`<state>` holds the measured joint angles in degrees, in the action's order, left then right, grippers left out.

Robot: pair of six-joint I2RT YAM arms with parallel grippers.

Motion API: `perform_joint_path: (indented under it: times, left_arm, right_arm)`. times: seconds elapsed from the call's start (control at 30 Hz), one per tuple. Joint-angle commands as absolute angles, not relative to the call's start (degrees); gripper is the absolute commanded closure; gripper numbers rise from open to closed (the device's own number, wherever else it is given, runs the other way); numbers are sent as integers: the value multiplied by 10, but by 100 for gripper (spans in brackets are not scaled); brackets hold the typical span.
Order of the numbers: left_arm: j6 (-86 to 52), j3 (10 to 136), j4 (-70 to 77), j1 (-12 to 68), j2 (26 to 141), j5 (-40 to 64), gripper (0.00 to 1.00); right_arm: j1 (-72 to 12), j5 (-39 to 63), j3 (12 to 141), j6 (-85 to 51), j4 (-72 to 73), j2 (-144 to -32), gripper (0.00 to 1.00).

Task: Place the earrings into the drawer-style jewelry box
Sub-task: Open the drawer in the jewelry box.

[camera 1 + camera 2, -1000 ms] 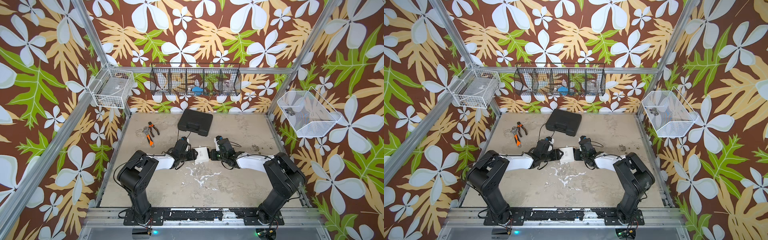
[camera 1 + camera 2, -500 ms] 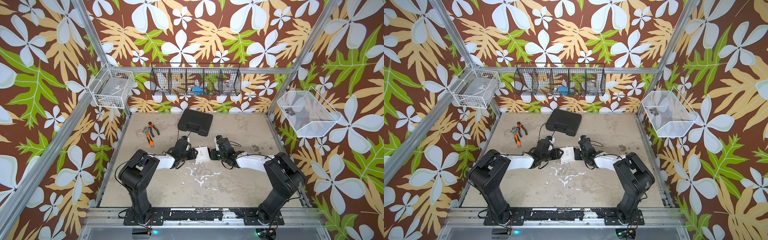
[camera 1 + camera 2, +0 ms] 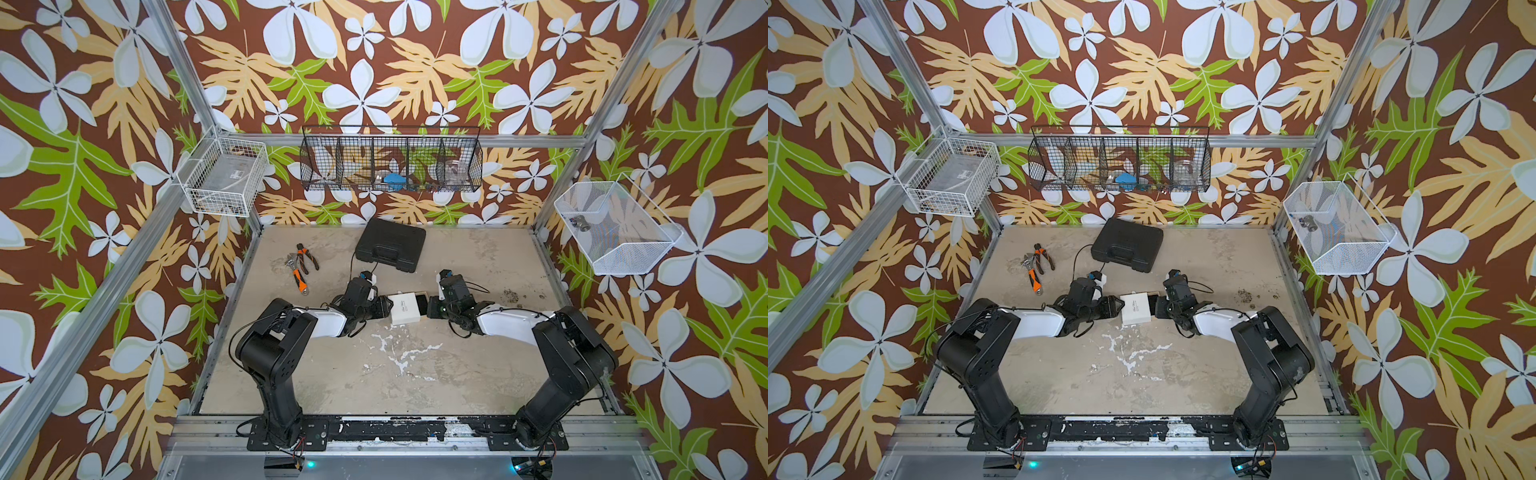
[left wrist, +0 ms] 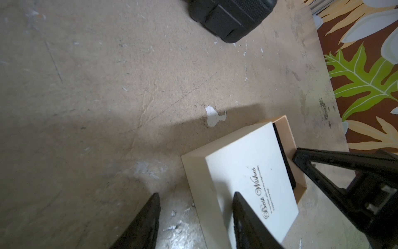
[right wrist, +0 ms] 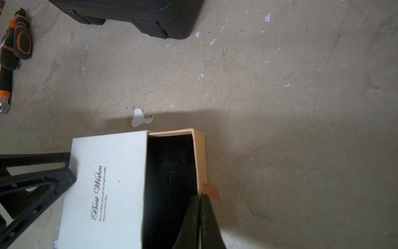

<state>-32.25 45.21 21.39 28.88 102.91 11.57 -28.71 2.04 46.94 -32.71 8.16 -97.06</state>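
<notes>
Right wrist view: your right tool [image 5: 200,199] pinched shut on the tan tray [image 5: 199,159] of the drawer-style jewelry box [image 5: 107,163], partly open on the counter [image 5: 280,107]; your left tool [image 4: 196,194] half open, empty, at its sleeve [image 4: 247,168]; earrings unseen, yet to go in.

Robot-manipulation laboratory cell. An aluminium frame [image 3: 184,70] encloses the workspace, and its walls are covered with flower-and-leaf wallpaper [image 3: 374,62]. Two black-and-white robot arms, the left arm [image 3: 274,357] and the right arm [image 3: 569,357], are bolted to a metal rail [image 3: 399,430] along the front edge of a scuffed, paint-flecked tabletop [image 3: 457,374]. Wire baskets hang on the walls: a black basket [image 3: 390,160] at the back and two white baskets, one at the left [image 3: 224,178] and one at the right [image 3: 619,232]. Pliers [image 3: 301,266] and a black plastic case [image 3: 390,245] lie on the tabletop.
</notes>
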Motion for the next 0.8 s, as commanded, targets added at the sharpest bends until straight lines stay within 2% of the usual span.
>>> perform_joint_path:
  times: [0.0,0.77]
  left_arm:
    - [-304,448,124,286,1041,92,46]
    - [-295,454,120,286,1042,88,47]
  right_arm:
    - [-280,-5,463,-321,51,-966,94]
    - [-248,-5,452,-301,47,-947,97]
